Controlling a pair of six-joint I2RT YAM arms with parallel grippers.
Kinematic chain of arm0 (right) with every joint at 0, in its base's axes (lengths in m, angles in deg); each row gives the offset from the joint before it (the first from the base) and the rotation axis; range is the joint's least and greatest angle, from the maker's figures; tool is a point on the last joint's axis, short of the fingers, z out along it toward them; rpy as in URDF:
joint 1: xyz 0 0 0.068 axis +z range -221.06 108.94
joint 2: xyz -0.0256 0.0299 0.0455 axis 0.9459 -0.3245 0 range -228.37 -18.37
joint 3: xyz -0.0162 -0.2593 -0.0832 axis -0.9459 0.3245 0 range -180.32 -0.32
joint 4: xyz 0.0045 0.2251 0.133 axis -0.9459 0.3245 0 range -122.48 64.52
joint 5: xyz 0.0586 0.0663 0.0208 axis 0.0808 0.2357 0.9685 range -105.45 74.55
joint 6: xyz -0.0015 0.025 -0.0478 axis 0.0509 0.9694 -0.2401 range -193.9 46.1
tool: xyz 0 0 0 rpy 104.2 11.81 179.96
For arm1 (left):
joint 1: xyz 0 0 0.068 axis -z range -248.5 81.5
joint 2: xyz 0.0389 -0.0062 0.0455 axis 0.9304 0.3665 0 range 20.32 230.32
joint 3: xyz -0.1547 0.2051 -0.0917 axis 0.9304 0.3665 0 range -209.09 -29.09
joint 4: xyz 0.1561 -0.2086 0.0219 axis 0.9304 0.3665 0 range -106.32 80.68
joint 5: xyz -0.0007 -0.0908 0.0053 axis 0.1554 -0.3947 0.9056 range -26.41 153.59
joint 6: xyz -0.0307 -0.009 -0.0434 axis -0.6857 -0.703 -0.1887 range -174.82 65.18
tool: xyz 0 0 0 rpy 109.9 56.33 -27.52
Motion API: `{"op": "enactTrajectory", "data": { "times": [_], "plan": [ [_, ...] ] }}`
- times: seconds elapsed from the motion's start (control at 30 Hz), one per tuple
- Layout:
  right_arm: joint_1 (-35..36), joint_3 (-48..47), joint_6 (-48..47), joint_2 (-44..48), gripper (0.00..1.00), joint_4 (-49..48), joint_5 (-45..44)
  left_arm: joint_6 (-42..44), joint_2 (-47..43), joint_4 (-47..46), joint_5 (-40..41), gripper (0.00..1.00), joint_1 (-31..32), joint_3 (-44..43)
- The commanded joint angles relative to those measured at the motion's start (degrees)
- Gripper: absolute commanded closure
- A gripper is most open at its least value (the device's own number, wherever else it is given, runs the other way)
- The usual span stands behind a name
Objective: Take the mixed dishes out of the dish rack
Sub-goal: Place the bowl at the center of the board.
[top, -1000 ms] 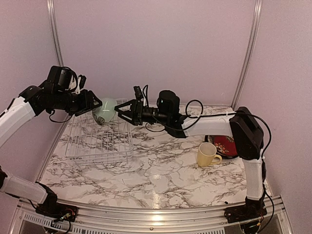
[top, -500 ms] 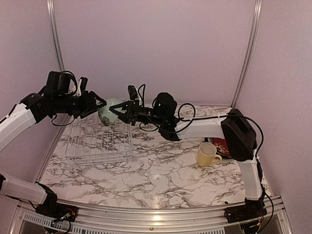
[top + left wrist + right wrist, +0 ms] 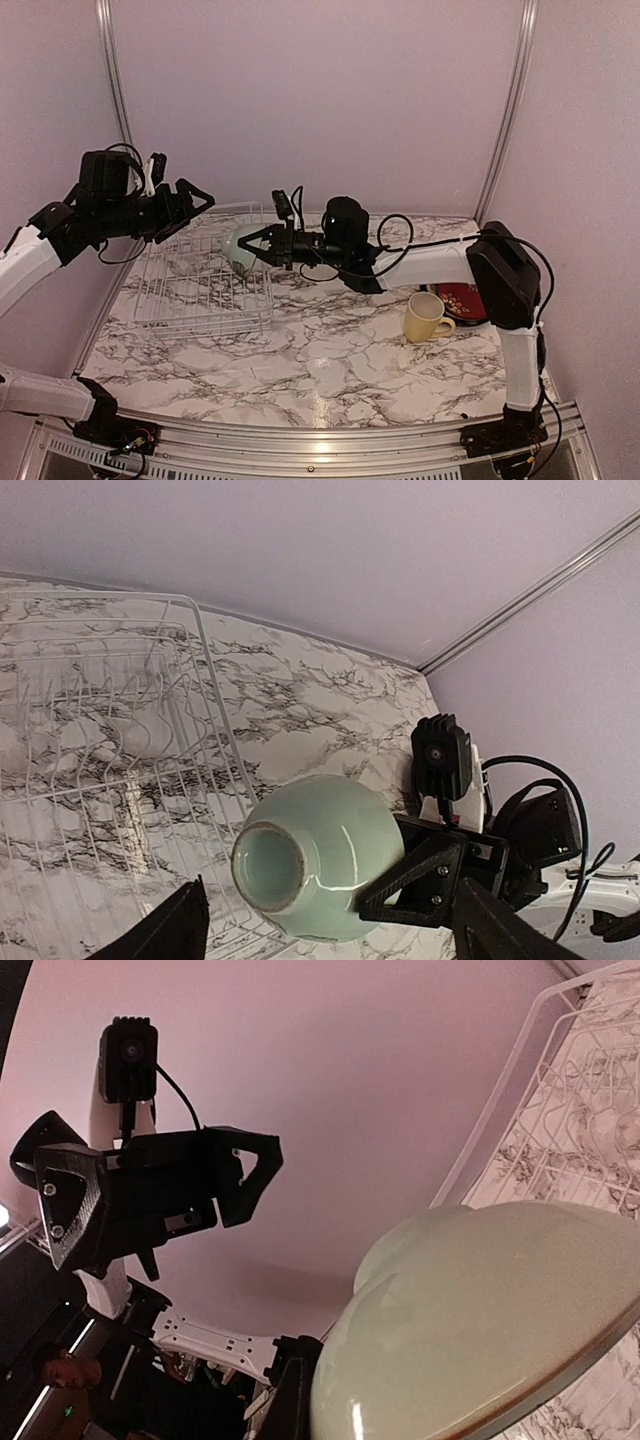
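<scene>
Over the right edge of the white wire dish rack (image 3: 200,300), right fingers (image 3: 428,872) now clamp the small pale-green ceramic bowl (image 3: 238,248) by its rim. A sec ago the left fingers (image 3: 196,192) had it; they're now spread wide, drawn back, clear of it. Pale yellow handled mug (image 3: 424,317) stands on marble-pattern desk (image 3: 330,365) at right. Red patterned plate (image 3: 462,298) is partly hidden behind right arm. Right wrist view: bowl blocks its own fingertips.

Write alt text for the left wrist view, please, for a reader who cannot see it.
The right gripper holds a pale-green bowl, base toward the camera, beside a white wire dish rack on a marble-patterned table. The left gripper stands open at the bottom edge.
</scene>
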Motion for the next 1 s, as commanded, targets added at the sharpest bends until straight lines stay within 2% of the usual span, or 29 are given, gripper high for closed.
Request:
{"op": "enactTrajectory", "data": {
  "times": [0.0, 0.2, 0.33, 0.5, 0.7, 0.8, 0.97],
  "plan": [
    [-3.1, 3.27, -13.82, 10.3, 1.0, 8.36, -2.44, 2.05, -3.01, 3.09, 5.13, 0.09, 0.04, -0.25],
    [-4.82, 5.68, -36.42, 19.82, 1.0, 36.61, -12.29, 3.33, -5.45, 5.35, 8.34, 0.03, 0.06, 0.88],
    [-4.81, 6.67, -48.45, 24.32, 1.0, 51.21, -24.06, 3.17, -6.61, 4.52, 8.76, 0.01, 0.04, 2.35],
    [-4.87, 3.98, -58.88, 23.76, 1.0, 66.27, -41.76, 3.0, -5.92, 3.69, 8.88, 0.01, 0.04, 3.3],
    [-5.07, 0.5, -67.48, 20.79, 1.0, 77.23, -52.76, 2.47, -5.49, 2.9, 8.28, 0.01, 0.04, 4.22],
    [-5.07, -2.32, -71.39, 17.85, 1.0, 82.88, -56.05, 2.26, -5.05, 2.38, 7.92, 0.01, 0.04, 4.24],
    [-5.21, -3.17, -76.3, 14.66, 1.0, 86.91, -58.34, 2.04, -3.92, 2.05, 6.94, 0.01, 0.09, 3.33]
  ]
}}
